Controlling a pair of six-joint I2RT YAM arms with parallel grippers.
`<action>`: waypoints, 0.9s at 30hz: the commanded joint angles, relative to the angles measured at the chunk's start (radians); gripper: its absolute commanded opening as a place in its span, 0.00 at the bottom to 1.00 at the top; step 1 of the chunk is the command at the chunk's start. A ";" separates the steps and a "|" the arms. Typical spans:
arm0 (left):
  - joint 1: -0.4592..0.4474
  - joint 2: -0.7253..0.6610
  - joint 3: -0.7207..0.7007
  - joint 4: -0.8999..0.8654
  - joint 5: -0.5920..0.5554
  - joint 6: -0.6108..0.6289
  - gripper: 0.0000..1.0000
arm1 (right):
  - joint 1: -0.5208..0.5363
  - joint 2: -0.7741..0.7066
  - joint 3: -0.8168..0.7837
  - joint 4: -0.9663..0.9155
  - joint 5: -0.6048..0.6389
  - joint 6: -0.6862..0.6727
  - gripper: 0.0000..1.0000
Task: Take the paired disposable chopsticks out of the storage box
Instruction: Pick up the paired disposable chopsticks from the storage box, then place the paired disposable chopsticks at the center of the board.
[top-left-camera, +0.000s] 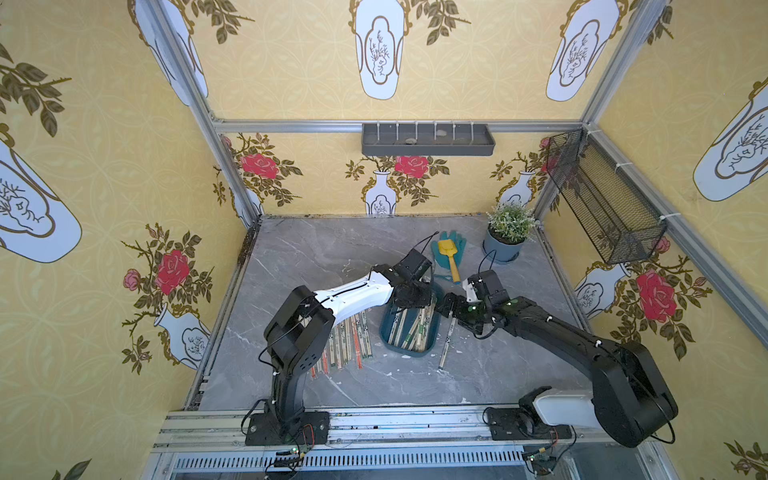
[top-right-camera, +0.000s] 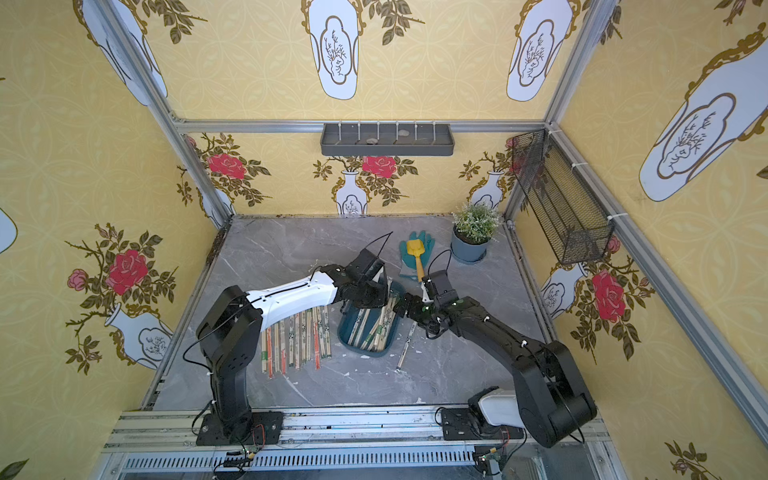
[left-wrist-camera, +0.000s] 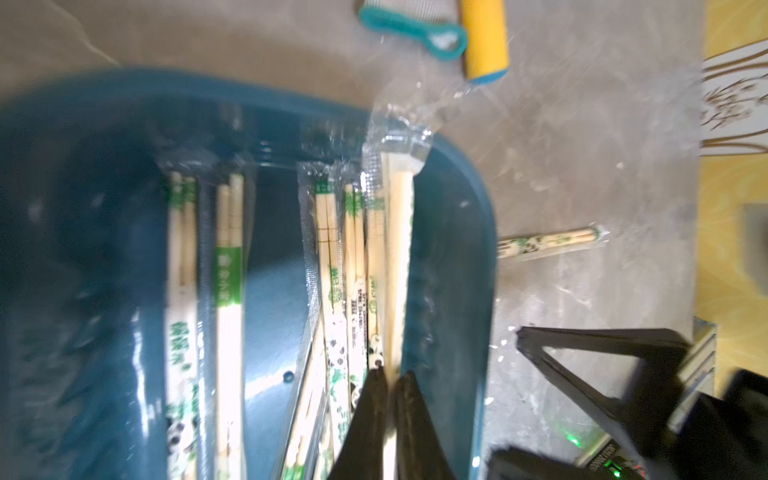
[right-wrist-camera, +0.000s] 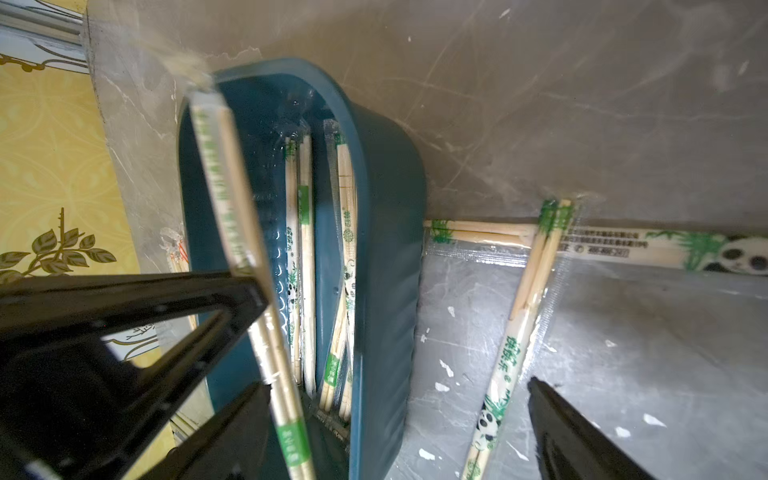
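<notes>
Nearest, left of the box (top-left-camera: 385, 332), a row of wrapped chopsticks (top-right-camera: 297, 340) lies side by side on the table (top-left-camera: 311, 257). It is partly under the left arm (top-left-camera: 353, 295) and reaches closer to the arm bases than the box does. Right of the box a lone pair (top-left-camera: 445, 345) lies on the table, roughly parallel to it. A second pair (right-wrist-camera: 615, 245), seen in the wrist views, lies square to the box with one end at its right wall, crossing the lone pair's far end.

The box sits on the table with several more chopsticks lying lengthwise inside.

Over the box's far half, the left gripper (left-wrist-camera: 390, 386) is pinched tight on one green-printed pair (left-wrist-camera: 397, 249). This pair runs lengthwise, its far wrapper end over the box's far rim. Which side of the box it is over cannot be told. The right gripper (right-wrist-camera: 395, 382) is spread wide and holds nothing. It straddles the box's right wall, one finger (right-wrist-camera: 232, 419) over the inside, the other (right-wrist-camera: 582, 440) outside above the table.

Beyond the box's far right corner a teal glove (top-left-camera: 460, 245) lies flat with a yellow shovel (top-left-camera: 446, 248) on it. Farther right stands a pot (top-left-camera: 503, 251) with a small plant. On the wall behind the box hangs a grey tray (top-left-camera: 428, 145). On the wall to the box's right hangs a black mesh basket (top-left-camera: 602, 199).
</notes>
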 joint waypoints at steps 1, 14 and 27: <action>0.017 -0.060 -0.037 -0.027 -0.066 0.018 0.00 | 0.000 -0.005 0.008 -0.009 0.013 -0.007 0.98; 0.164 -0.364 -0.368 0.006 -0.207 -0.118 0.00 | 0.003 0.023 0.028 0.002 0.005 -0.011 0.97; 0.198 -0.327 -0.497 0.072 -0.213 -0.154 0.00 | 0.003 0.022 0.032 0.000 0.005 -0.010 0.98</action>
